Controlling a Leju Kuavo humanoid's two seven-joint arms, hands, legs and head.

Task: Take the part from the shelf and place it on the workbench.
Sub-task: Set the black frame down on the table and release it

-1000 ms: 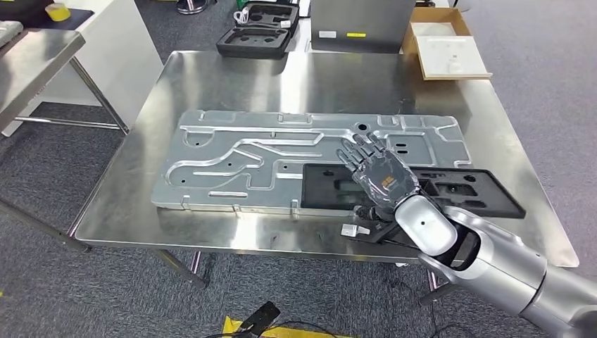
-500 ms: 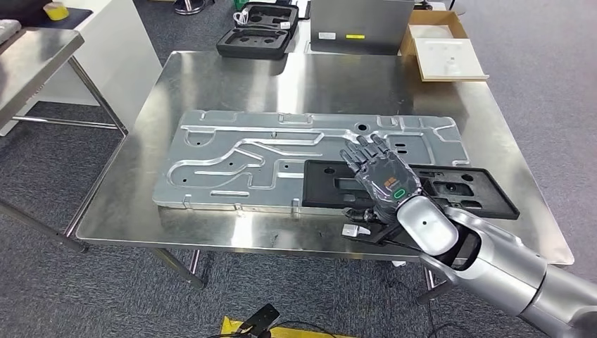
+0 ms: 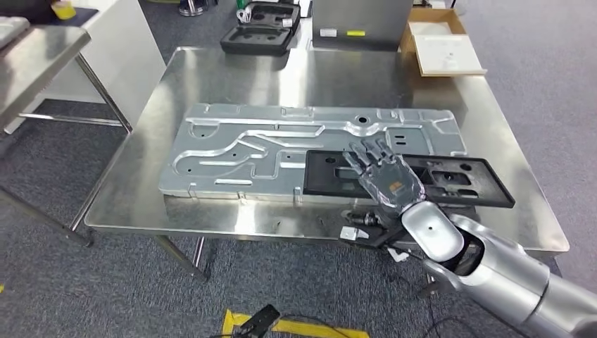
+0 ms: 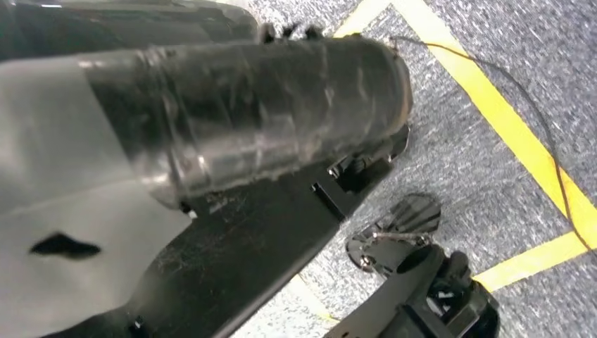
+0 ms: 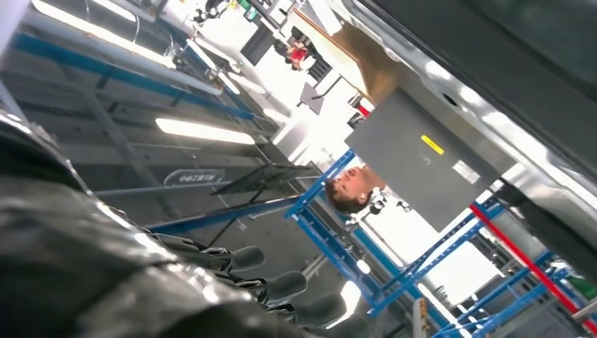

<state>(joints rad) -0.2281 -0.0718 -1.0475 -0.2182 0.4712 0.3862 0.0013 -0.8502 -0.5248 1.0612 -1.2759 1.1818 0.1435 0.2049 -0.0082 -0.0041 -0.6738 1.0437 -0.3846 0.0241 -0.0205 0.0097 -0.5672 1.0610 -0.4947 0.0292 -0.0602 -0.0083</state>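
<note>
Right hand flat, fingers spread, holding nothing, over black part lying across plate near desk front edge.

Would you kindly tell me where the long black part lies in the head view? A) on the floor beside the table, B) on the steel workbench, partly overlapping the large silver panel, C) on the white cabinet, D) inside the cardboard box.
B: the long black part lies flat on the workbench, its left end over the silver panel.
</note>
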